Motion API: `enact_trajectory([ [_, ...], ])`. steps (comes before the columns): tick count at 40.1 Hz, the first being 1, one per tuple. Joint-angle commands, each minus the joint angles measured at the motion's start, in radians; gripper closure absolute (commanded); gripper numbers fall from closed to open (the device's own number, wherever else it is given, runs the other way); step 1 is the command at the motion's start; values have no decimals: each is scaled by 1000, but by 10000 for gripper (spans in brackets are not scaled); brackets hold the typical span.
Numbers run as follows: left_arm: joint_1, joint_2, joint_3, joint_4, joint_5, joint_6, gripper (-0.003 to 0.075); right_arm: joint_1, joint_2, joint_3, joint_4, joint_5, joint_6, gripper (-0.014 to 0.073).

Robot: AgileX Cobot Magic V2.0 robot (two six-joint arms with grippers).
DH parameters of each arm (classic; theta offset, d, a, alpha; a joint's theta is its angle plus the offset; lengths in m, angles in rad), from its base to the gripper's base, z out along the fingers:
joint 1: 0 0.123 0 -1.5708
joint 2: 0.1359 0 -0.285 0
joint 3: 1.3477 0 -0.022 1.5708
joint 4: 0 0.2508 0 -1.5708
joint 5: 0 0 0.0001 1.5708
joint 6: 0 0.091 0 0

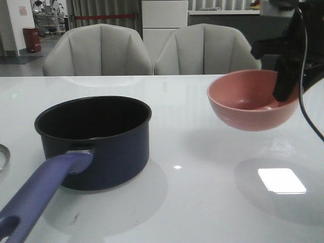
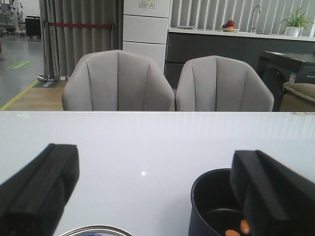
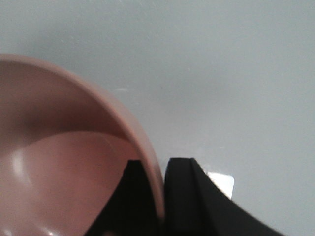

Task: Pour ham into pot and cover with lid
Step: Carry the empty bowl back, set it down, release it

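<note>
The dark navy pot (image 1: 96, 142) stands on the table left of the middle, its purple-blue handle (image 1: 40, 197) pointing toward the near left corner. In the left wrist view, two orange-pink pieces of ham (image 2: 236, 230) lie on the bottom of the pot (image 2: 211, 206). My right gripper (image 1: 283, 88) holds the pink bowl (image 1: 248, 101) in the air at the right, tilted, with its inside bare. One finger is inside the bowl's rim (image 3: 147, 162) and one outside, so the right gripper (image 3: 160, 169) is shut on it. My left gripper (image 2: 150, 162) is open wide over the table. The lid's metal rim (image 2: 93, 229) shows just below it.
A sliver of the lid (image 1: 2, 157) also lies at the far left table edge in the front view. Two grey chairs (image 1: 98, 50) stand behind the white table (image 1: 192, 202). A black cable (image 1: 309, 116) hangs by the right arm.
</note>
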Motion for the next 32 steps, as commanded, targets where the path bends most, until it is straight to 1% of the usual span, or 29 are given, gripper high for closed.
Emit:
enact_trajectory([
  [1,-6,10,-26,-9,-84,-3,61,-28,0,-36,-8,8,5,449],
  [7,-6,10,-26,-9,-84,-3,61,-39,55,-36,-8,15,5,447],
  [10,-6,10,-26,-9,-84,-3,61,-39,78,-36,-7,16,5,411],
  [13,-6,10,-26,-9,-75,-3,61,-39,99,-37,6,21,5,321],
  [17,-6,10,-26,-9,-75,-3,61,-39,106,-37,5,14,4,171],
  [19,-6,10,-26,-9,-75,-3,61,-39,103,-40,5,7,-7,116],
  [21,-6,10,-26,-9,-75,-3,61,-39,96,-48,5,10,-39,85],
  [26,-6,10,-26,-9,-75,-3,61,-39,46,-45,5,14,-100,84],
  [32,-6,10,-26,-9,-75,-3,61,-37,-89,7,5,-27,-131,84],
])
